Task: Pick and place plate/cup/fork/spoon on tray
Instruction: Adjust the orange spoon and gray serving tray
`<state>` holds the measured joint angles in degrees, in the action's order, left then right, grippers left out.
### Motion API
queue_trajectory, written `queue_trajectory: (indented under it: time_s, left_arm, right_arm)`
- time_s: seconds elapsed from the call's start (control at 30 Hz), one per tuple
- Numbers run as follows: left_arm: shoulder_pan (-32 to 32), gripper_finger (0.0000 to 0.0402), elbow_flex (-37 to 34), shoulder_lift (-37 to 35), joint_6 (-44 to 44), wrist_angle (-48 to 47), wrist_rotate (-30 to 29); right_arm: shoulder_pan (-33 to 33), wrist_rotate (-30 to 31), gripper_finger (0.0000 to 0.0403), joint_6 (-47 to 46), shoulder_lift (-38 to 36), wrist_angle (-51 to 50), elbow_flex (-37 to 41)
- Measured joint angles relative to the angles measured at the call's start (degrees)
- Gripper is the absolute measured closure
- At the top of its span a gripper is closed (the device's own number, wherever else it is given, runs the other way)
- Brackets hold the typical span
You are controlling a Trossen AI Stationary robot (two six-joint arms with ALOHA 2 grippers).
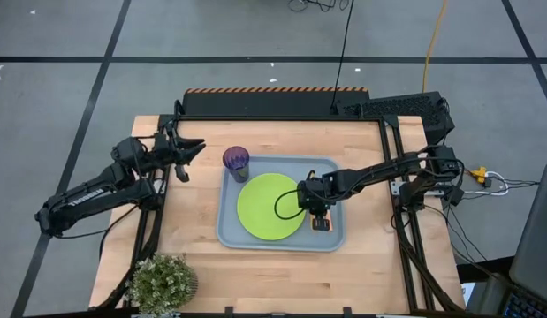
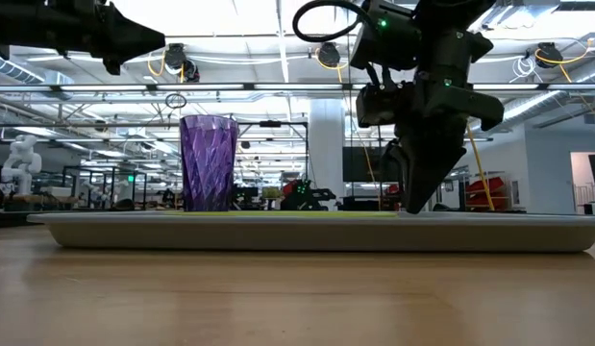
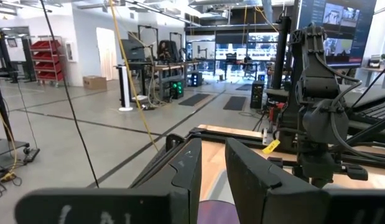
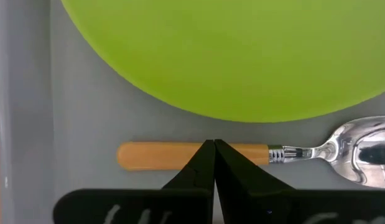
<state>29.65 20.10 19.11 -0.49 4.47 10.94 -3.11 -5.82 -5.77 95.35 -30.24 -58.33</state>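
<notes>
Grey-blue tray (image 4: pixel 80 106): orange-handled spoon (image 4: pixel 242 154), silver bowl, beside lime plate (image 4: pixel 229 50).

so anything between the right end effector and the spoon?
Nothing visible. The right end effector is shut, its tips right at the spoon handle, which lies on the tray beside the plate. No object sits between them.

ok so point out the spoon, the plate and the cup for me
spoon (image 4: pixel 192 155): right wrist view, on the orange handle beside the shut fingertips
plate (image 1: pixel 266 205): high view, middle of the lime-green surface
cup (image 2: pixel 209 163): low view, on the purple wall, halfway up
</notes>
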Motion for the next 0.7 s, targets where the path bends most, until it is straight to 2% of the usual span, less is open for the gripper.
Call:
queue_trajectory:
  time_s: [0.7]
  left_arm:
    - [0.01, 0.0325, 0.0, 0.0, 0.02, -0.02, 0.0]
  right_arm:
    - [-1.14, -0.22, 0.0403, 12.66, 0.0, -1.05, 0.0]
